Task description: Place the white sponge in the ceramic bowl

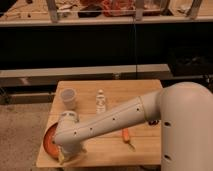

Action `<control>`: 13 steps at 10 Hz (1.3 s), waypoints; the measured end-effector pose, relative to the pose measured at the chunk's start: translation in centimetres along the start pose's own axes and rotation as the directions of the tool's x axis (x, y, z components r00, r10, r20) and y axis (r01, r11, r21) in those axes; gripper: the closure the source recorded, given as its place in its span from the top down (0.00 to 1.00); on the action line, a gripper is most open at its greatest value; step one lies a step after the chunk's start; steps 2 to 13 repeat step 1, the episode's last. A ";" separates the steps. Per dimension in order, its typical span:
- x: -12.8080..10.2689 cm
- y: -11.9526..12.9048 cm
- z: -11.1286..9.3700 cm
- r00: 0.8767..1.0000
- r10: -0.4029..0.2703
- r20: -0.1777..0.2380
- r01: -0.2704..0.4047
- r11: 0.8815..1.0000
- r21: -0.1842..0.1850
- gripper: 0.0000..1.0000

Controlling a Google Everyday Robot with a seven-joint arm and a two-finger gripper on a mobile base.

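Note:
The ceramic bowl (49,141) is orange-red and sits at the table's front left corner. My arm reaches from the right down to that corner. My gripper (67,154) hangs at the bowl's right rim, close to the table's front edge. A pale, whitish piece (62,159) shows just under the gripper; it may be the white sponge, but I cannot tell for sure. Much of the bowl's right side is hidden behind the wrist.
On the wooden table (145,100) stand a translucent plastic cup (68,98) at the back left and a small white bottle (100,102) in the middle. An orange carrot (127,136) lies at the front right. A dark shelf unit stands behind.

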 end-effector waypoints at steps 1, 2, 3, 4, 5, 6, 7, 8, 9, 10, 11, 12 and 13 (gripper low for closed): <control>-0.1 0.1 0.0 1.000 -0.001 0.001 0.001 1.000 -0.001 0.80; -0.1 0.1 0.0 1.000 -0.001 0.001 0.001 1.000 -0.001 0.80; -0.1 0.1 0.0 1.000 -0.001 0.001 0.001 1.000 -0.001 0.80; -0.1 0.1 0.0 1.000 -0.001 0.001 0.001 1.000 -0.001 0.80; -0.1 0.1 0.0 1.000 -0.001 0.001 0.001 1.000 -0.001 0.80; -0.1 0.1 0.0 1.000 -0.001 0.001 0.001 1.000 -0.001 0.80; -0.1 0.1 0.0 1.000 -0.001 0.001 0.001 1.000 -0.001 0.80; -0.1 0.1 0.0 1.000 -0.001 0.001 0.001 1.000 -0.001 0.80; -0.1 0.1 0.0 1.000 -0.001 0.001 0.001 1.000 -0.001 0.80; -0.1 0.1 0.0 1.000 -0.001 0.001 0.001 1.000 -0.001 0.80; -0.1 0.1 0.0 1.000 -0.001 0.001 0.001 1.000 -0.001 0.80; -0.1 0.1 0.0 1.000 -0.001 0.001 0.001 1.000 -0.001 0.80; -0.1 0.1 0.0 1.000 -0.001 0.001 0.001 1.000 -0.001 0.80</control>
